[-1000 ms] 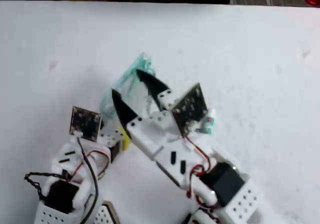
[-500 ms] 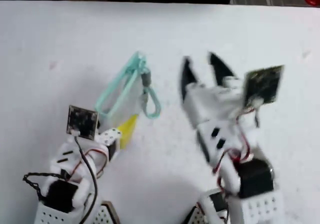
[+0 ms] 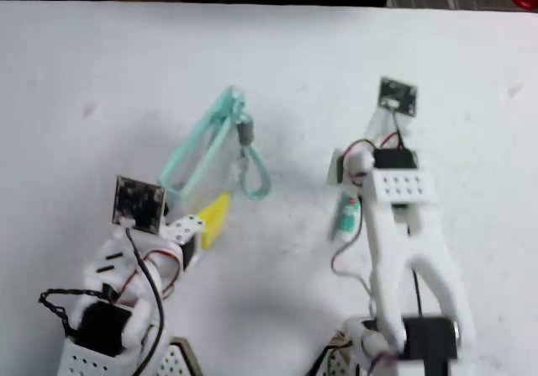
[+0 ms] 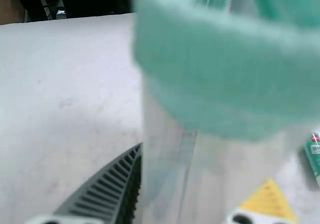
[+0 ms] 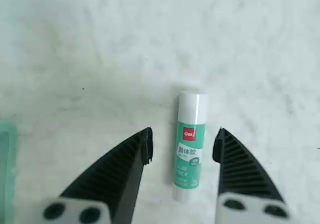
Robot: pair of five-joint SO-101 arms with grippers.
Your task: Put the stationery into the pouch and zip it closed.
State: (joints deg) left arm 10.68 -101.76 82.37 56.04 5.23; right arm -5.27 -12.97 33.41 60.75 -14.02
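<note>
Right gripper (image 5: pixel 183 136) wide open, just above glue stick (image 5: pixel 190 154) lying flat on table (image 5: pixel 260 43). You go straight down, one finger each side, then squeeze its middle. Left gripper (image 4: pixel 200 191) pinches clear pouch (image 3: pixel 202 153) nearby. Hold pouch steady.

Glue stick (image 5: pixel 190 153) label: green band with a small red logo patch and white lettering beneath it.
Left wrist view: the label's print is too blurred to read.
</note>
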